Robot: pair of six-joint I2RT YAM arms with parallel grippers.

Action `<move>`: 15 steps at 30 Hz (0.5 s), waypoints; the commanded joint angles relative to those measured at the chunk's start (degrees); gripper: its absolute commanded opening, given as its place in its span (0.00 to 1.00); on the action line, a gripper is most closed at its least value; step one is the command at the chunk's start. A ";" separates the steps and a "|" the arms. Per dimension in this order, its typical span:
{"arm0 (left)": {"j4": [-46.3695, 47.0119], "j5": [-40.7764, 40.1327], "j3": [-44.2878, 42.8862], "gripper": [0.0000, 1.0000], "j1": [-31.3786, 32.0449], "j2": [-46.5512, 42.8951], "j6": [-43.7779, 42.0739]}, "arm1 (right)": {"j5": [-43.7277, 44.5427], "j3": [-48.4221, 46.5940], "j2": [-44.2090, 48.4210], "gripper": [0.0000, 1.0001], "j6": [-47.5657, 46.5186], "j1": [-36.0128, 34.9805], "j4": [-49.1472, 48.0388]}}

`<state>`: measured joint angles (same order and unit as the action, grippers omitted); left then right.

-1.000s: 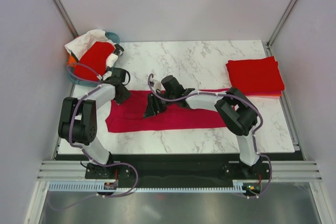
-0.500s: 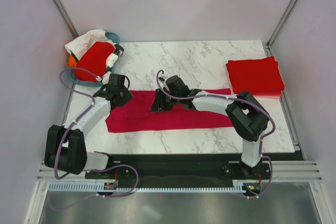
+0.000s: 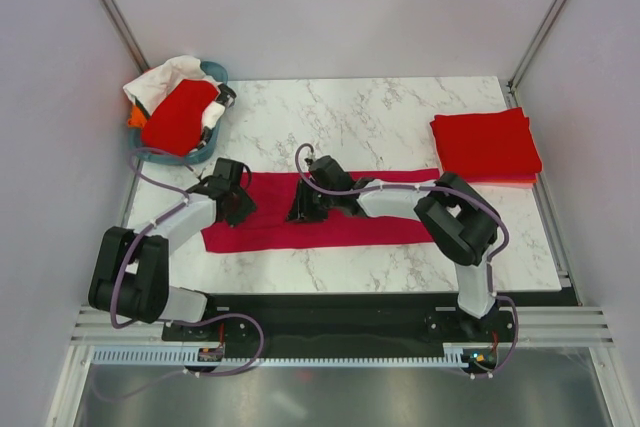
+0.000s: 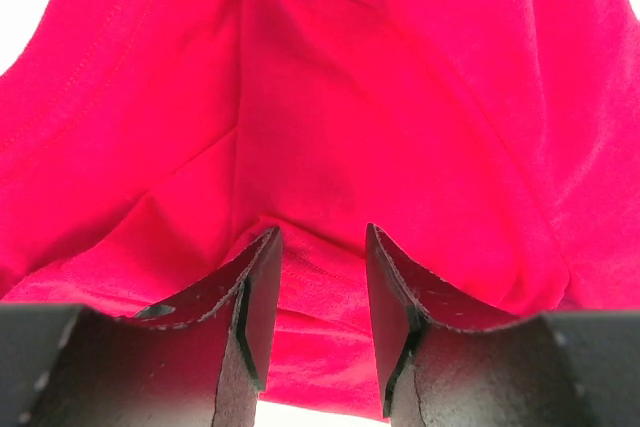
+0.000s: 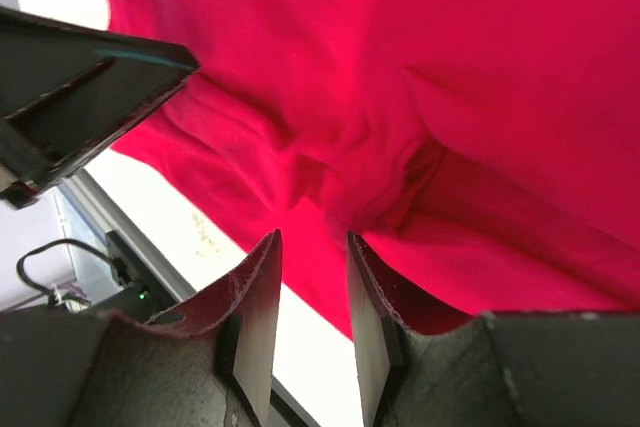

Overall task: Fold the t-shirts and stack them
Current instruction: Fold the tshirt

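A deep crimson-pink t-shirt (image 3: pixel 350 232) lies as a long flat band across the middle of the marble table. My left gripper (image 3: pixel 238 205) is low over its left part. In the left wrist view (image 4: pixel 322 232) the jaws stand a little apart, with the shirt (image 4: pixel 400 97) and its hem under and between them, not pinched. My right gripper (image 3: pixel 300 209) is over the shirt's middle. In the right wrist view (image 5: pixel 313 237) the jaws are narrowly apart over the shirt's near edge, beside bunched wrinkles (image 5: pixel 330 192). A folded red stack (image 3: pixel 485 145) sits at the right.
A teal basket (image 3: pixel 215 72) at the back left holds a bright red shirt (image 3: pixel 180 115) and white cloth (image 3: pixel 165 75). The table's near edge (image 3: pixel 340 292) runs just in front of the shirt. The left arm's dark gripper (image 5: pixel 80 97) shows at the left of the right wrist view.
My left gripper has moved from beside the basket down and right onto the shirt's left part. My right gripper has shifted slightly over the shirt's middle.
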<state>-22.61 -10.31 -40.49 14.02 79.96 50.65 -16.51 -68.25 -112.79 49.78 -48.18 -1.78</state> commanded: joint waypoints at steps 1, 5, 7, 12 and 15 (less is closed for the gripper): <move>2.13 0.81 0.76 0.46 0.22 -0.77 1.38 | 2.45 0.31 -0.93 0.40 1.72 -0.42 0.37; 2.13 1.25 1.73 0.46 0.22 -2.00 1.03 | 2.54 -0.04 -2.25 0.39 2.25 -0.51 0.29; 2.13 1.78 1.82 0.46 0.22 -2.35 0.85 | 2.89 -0.13 -2.61 0.39 2.51 -0.59 0.20; 2.05 2.92 1.12 0.47 -0.48 -3.15 0.32 | 2.80 -0.66 -3.40 0.40 2.69 -0.60 0.37; 2.04 3.98 0.41 0.47 -1.10 -3.15 -0.47 | 2.98 -0.31 -2.96 0.40 2.69 -0.68 0.64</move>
<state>-21.69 -7.79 -39.03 13.56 78.19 50.61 -14.87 -68.03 -115.11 51.94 -48.29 -1.41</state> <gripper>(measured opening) 0.466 0.394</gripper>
